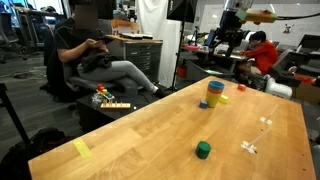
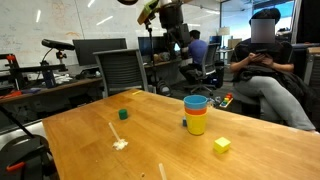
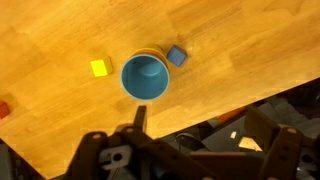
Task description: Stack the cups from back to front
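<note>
The three cups stand nested in one stack on the tabletop. The blue cup is on top, a thin band of the orange cup shows under it, and the yellow cup is at the bottom.

In the wrist view the blue cup's open mouth sits near the middle. A small blue cube lies just beside it at 1 o'clock, and a yellow cube lies near it at 9 o'clock.

The hand enters at 6 o'clock, well apart from the stack, with its fingers spread wide and nothing between them.

In an exterior view a green cylinder and a small white object lie well apart from the cups.
</note>
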